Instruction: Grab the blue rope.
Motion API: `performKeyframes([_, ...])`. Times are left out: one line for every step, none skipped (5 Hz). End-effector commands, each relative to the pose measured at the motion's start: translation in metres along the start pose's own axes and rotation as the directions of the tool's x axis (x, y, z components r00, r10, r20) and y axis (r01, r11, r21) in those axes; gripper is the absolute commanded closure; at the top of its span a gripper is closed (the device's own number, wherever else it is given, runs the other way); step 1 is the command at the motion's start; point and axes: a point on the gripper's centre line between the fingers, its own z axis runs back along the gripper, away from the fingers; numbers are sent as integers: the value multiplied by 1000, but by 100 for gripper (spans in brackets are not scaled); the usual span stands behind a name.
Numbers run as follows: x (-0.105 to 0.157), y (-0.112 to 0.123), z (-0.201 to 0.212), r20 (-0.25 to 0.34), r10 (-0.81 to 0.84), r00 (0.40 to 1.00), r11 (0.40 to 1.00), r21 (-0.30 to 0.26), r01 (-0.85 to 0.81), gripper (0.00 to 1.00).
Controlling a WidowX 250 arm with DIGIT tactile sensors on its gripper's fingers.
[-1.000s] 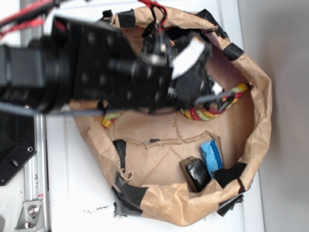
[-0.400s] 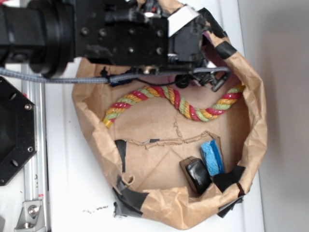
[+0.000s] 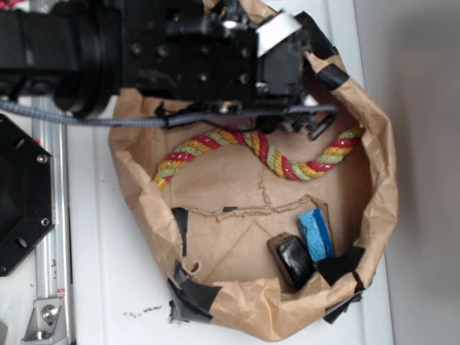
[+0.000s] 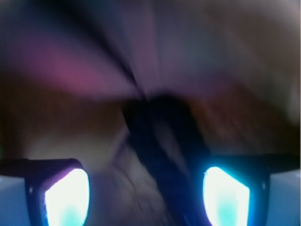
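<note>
In the wrist view the blue rope (image 4: 162, 141) shows as a dark, blurred strand running down between my two lit fingertips (image 4: 66, 197), nearer the right one. My gripper (image 4: 146, 197) is open, its jaws wide apart on either side of the rope and not closed on it. In the exterior view the gripper (image 3: 295, 122) hangs at the far side of the brown paper bowl (image 3: 381, 187), just above the multicoloured rope (image 3: 259, 151). There the arm hides the blue rope.
A red-yellow-green twisted rope lies across the bowl's middle. A light-blue sponge block (image 3: 316, 233) and a black object (image 3: 293, 259) sit at the near right inside the bowl. Black tape patches (image 3: 190, 295) line the rim. A metal rail (image 3: 47, 287) runs at left.
The arm has moved toward the bowl's far side, uncovering the whole multicoloured rope. Over the last half second it barely shifted.
</note>
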Motion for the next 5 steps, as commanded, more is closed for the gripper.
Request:
performKeyframes([-27,2,12,-98,-53,994,997,-66,46,0])
performKeyframes([-34,16,19,-116,-54,992,996,-74,45,0])
performKeyframes([-18,29,32,-104,-37,994,997,-76,29,0])
performKeyframes([3,40,42,-65,-40,997,997,-68,36,0])
performKeyframes([15,44,44,-45,-35,998,998,-47,33,0])
